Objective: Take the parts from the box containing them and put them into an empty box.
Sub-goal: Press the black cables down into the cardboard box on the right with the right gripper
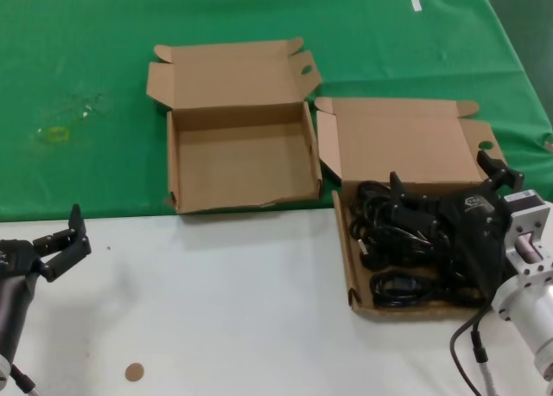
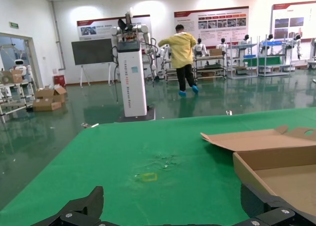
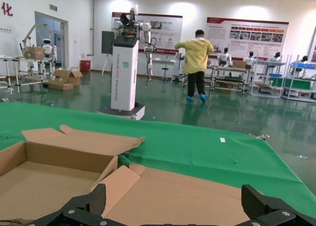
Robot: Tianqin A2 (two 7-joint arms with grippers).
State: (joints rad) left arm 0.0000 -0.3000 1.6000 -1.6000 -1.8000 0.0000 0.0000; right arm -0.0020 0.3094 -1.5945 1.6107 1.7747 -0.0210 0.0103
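Note:
The parts, coiled black power cords point(image 1: 384, 236), lie in the right-hand cardboard box point(image 1: 352, 266), whose lid point(image 1: 402, 141) is folded back. My right gripper point(image 1: 442, 175) is open and hangs just over the cords, holding nothing. In the right wrist view its open fingers point(image 3: 96, 200) frame that lid point(image 3: 187, 191); the cords are out of that view. The empty box point(image 1: 173, 167) with a torn front wall stands to the left on the green cloth; it also shows in the right wrist view point(image 3: 64, 154) and the left wrist view point(image 2: 247, 172). My left gripper point(image 1: 65, 240) is open and empty at the near left; the left wrist view also shows it point(image 2: 173, 206).
A green cloth point(image 1: 86, 67) covers the far half of the table and a white surface point(image 1: 216, 301) the near half. A small brown disc point(image 1: 133, 372) lies near the front edge. A yellowish mark point(image 1: 57, 134) is on the cloth at far left.

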